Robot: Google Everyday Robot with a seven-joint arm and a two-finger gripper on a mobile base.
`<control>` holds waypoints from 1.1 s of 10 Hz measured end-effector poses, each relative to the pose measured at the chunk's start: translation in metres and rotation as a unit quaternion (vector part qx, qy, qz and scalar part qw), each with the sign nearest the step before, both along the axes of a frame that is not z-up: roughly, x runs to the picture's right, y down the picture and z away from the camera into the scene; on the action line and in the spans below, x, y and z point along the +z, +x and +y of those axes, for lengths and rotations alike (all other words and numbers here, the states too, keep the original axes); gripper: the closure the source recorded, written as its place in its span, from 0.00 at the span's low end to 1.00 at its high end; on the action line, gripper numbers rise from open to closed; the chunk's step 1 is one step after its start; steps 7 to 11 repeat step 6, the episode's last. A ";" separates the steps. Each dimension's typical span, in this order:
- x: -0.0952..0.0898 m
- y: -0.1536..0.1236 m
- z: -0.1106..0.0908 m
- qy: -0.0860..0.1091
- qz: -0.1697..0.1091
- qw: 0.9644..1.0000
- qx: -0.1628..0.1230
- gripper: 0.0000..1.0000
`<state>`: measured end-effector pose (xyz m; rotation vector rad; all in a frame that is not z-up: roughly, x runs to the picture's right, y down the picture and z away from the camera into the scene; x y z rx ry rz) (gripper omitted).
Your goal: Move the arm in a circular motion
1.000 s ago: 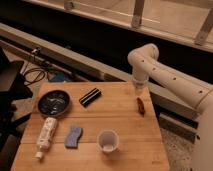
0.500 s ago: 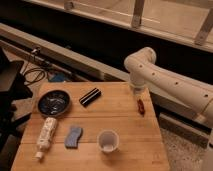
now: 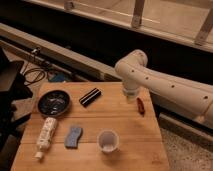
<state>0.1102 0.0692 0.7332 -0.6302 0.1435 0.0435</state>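
Note:
The cream-white arm (image 3: 165, 84) of thick tubular segments with small dark dots reaches in from the right, bends at a rounded elbow (image 3: 131, 64) and points down over the wooden table (image 3: 125, 122). Its gripper (image 3: 130, 97) is a short stubby tip hanging well above the table's back right part, next to a small red object (image 3: 140, 106). It holds nothing that I can see.
On the table: a black rectangular block (image 3: 90, 96), a dark round pan (image 3: 53, 103), a white bottle lying down (image 3: 45, 136), a blue-grey sponge (image 3: 73, 137) and a white cup (image 3: 108, 141). Dark equipment and cables stand at the left (image 3: 12, 90). A railing runs behind (image 3: 135, 20).
The arm's elbow and tip have swung to the left, toward the table's middle. The forearm now lies lower and more level. The table objects have not moved.

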 end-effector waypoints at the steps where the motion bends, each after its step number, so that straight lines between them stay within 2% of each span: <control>1: -0.008 -0.013 0.001 0.000 -0.005 1.000 -0.011 0.82; 3: -0.011 -0.025 -0.008 0.002 -0.012 1.000 -0.018 0.82; 5: -0.008 -0.020 -0.023 0.009 -0.009 1.000 -0.012 0.82; 11: -0.008 -0.018 -0.024 0.009 -0.008 1.000 -0.011 0.82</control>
